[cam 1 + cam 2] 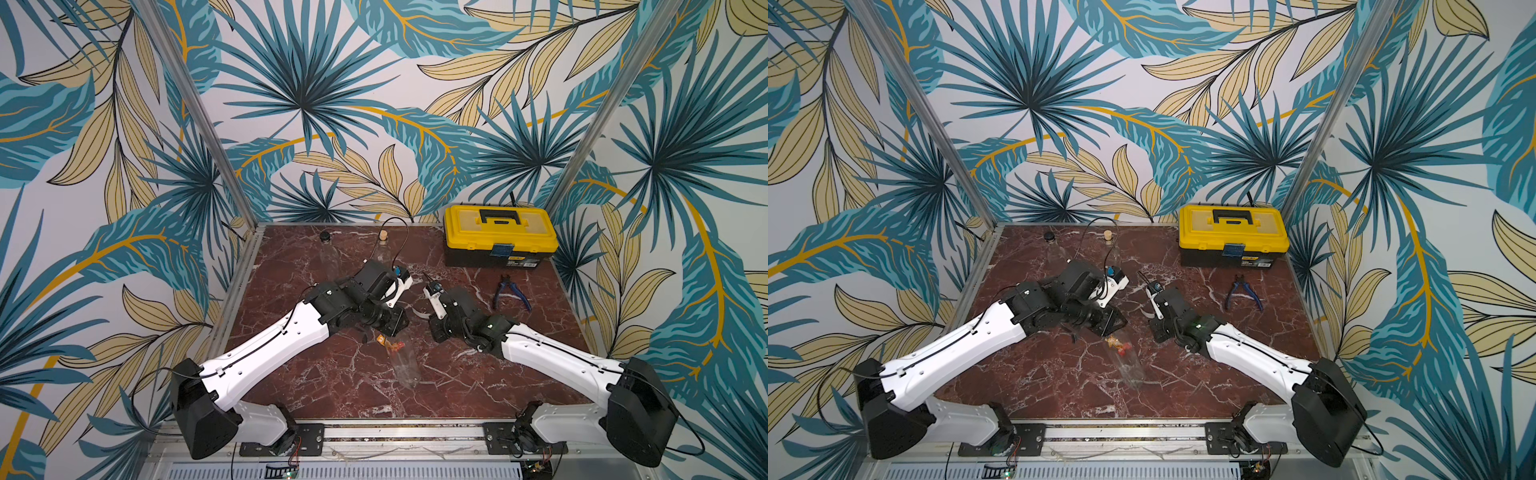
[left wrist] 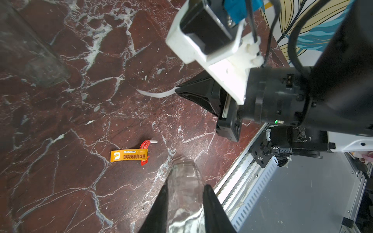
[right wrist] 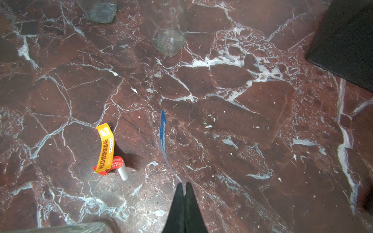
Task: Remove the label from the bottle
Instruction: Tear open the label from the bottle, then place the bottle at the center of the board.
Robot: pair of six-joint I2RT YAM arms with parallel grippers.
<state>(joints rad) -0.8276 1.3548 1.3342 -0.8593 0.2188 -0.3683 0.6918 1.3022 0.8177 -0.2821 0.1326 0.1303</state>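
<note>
A clear bottle [image 1: 402, 363] is held up off the marble table [image 1: 478, 386] near the middle front in both top views. My left gripper [image 2: 184, 189] is shut on the bottle [image 2: 184, 177], with a finger on each side of its clear body. My right gripper [image 3: 183, 184] is shut on one end of a thin label strip [image 3: 163, 137]. The strip is blue on one face and hangs free of the bottle. From the left wrist view its white back [image 2: 157, 93] shows, curling out of the right fingers. The two grippers stand close together, the right gripper [image 1: 430, 318] just right of the left gripper [image 1: 386, 330].
An orange sticker with a red band and a white stub [image 3: 106, 149] lies below the bottle's neck [image 1: 388, 343]. Two clear bottles stand at the back, one black-capped [image 1: 324, 237] and one corked [image 1: 382, 237]. A yellow toolbox [image 1: 500, 232] and blue pliers [image 1: 509, 293] are at the back right.
</note>
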